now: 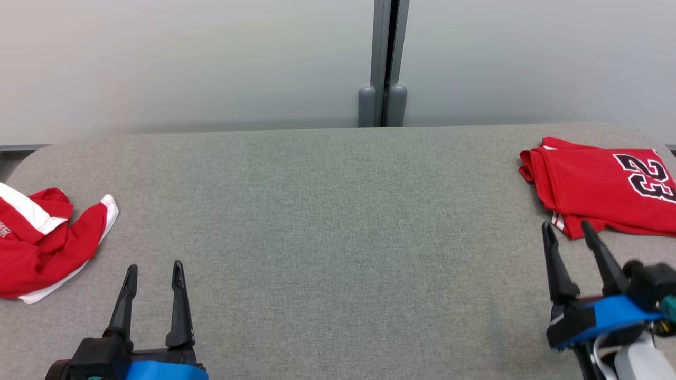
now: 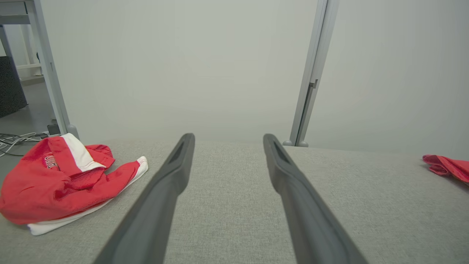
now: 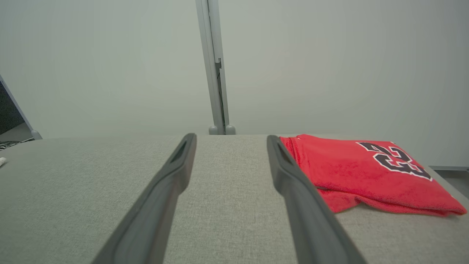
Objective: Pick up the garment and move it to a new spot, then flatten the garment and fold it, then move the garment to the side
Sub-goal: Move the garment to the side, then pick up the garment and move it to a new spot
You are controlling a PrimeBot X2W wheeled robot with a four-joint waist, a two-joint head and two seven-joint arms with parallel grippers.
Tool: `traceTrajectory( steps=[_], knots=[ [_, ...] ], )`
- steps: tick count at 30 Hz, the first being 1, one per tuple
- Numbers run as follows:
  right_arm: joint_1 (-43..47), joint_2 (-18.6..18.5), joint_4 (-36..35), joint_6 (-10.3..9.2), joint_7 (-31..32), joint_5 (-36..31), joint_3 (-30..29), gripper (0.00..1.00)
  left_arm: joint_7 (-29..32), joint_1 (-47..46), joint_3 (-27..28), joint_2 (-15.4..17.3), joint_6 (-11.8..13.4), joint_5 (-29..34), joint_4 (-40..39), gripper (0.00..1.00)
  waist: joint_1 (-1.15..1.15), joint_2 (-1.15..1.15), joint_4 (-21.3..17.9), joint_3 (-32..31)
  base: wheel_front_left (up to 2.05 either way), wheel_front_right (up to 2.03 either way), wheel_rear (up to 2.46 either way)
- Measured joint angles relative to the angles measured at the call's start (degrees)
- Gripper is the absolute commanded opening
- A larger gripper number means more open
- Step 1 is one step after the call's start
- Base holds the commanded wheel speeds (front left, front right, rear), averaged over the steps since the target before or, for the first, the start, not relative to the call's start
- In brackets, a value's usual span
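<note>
Closest to you are the two grippers, at the bottom of the head view: the left gripper [image 1: 155,265] low on the left side and the right gripper [image 1: 566,225] low on the right side. Both have their dark fingers spread wide with nothing between them, and each one hangs over bare table.

By size, the grey table [image 1: 327,221] comes first, and its whole middle is free. Next is the folded jersey [image 1: 597,184], red with a black number. It lies flat at the right end of the table, just beyond the tips of the right gripper and, as far as I can tell, not touching them. Then comes the crumpled garment [image 1: 37,248], red with white bands. It lies in a heap at the left end, near the left gripper but apart from it, on its outer side.

I judge that the folded jersey is already finished and put aside. So the crumpled garment is your work now, and you are at the very first step: the pick-up, not yet begun. The next move calls for the left arm to turn outward to the heap and come down on a raised fold. Close on enough cloth, not only the thin white edge, then carry it to the free middle. Take care that the right gripper does not disturb the folded jersey.
</note>
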Motion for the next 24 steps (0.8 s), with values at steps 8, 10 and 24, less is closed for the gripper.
traceTrajectory(
  steps=[8, 10, 24],
  knots=[
    [9.05, 4.95, -8.88, 0.01, 2.56, -3.11, -2.15, 1.0, 0.01, 0.9, 0.25, -0.01, 0.23, 0.92, 0.65, 1.0, 0.0, 0.01, 0.7, -1.68, 0.0, 0.0, 0.0],
    [10.42, 5.98, -10.85, 0.01, 3.32, -3.71, -2.4, 1.0, 0.0, 0.9, 0.24, 0.03, 0.09, 0.94, 0.82, 1.0, 0.0, 0.01, 0.92, -2.0, 0.0, 0.0, 0.0],
    [17.74, 8.69, -20.89, 0.01, 6.88, -5.44, -2.15, 1.0, 0.01, 0.88, 0.04, 0.32, 0.08, 1.33, 2.03, 1.0, 0.0, 0.02, 1.8, -3.03, 0.0, 0.0, 0.0]
  ],
)
